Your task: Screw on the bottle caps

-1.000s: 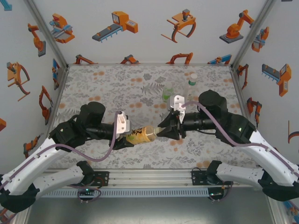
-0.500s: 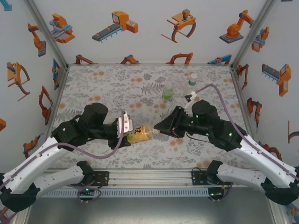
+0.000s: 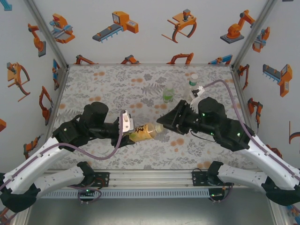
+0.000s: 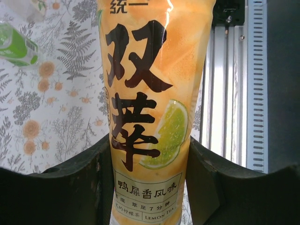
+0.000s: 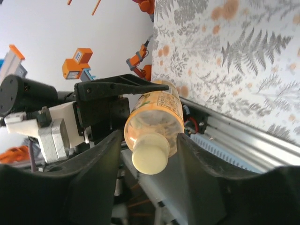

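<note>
Left gripper (image 3: 127,133): I read its jaws as pinching the amber bottle (image 4: 150,93) across the yellow label. The bottle is held level above the bench (image 3: 108,84), neck toward the right arm. A pale yellowish cap (image 5: 150,158) sits on the neck. Right gripper (image 3: 162,125): jaws spread, one each side of the cap, gaps showing. The green bottle (image 3: 168,95) and clear bottle (image 3: 192,83) stand farther back, right.

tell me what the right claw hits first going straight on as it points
Probably the pale cap on the amber bottle the left claw holds, just ahead of the right claw.
</note>
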Robot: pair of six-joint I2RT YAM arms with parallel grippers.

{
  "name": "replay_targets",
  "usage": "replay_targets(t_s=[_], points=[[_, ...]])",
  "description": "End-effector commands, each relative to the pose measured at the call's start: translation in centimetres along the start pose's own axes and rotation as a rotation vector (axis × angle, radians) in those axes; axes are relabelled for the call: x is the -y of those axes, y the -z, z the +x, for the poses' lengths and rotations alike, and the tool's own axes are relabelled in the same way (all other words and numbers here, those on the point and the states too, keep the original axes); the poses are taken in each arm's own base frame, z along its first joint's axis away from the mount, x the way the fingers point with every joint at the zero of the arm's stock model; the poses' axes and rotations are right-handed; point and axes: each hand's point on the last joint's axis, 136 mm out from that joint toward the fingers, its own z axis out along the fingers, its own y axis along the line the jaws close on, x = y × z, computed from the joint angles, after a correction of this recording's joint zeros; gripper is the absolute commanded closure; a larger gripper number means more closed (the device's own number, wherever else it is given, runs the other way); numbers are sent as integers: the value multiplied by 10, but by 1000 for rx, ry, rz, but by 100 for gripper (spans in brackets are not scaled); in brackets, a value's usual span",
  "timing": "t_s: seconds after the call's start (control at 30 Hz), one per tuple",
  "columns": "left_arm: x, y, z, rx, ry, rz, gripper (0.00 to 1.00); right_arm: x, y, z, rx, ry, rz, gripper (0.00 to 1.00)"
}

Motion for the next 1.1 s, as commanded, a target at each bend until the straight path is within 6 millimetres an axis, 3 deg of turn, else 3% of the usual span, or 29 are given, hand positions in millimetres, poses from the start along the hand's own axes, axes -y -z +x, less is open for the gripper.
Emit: replay_targets(t_s=[0.0,0.23,0.37,0.53,0.67,1.07], points=[[7,7,-21,78,-44,36,100,-18,15,-14,66,285,-33,49],[12,8,-25,95,-45,68,100,-58,31,2,69,831,-254,50],[16,8,-27,106,-45,95,100,-69,38,22,27,1132,-357,49],[17,9,-27,105,-37,98,100,-77,47,49,-68,1345,-504,50],[19,11,-26,104,-34,99,100,-75,50,66,-126,1439,-589,51],[21,14,-28,114,-33,101,100,-61,34,71,-142,1452,-588,52]])
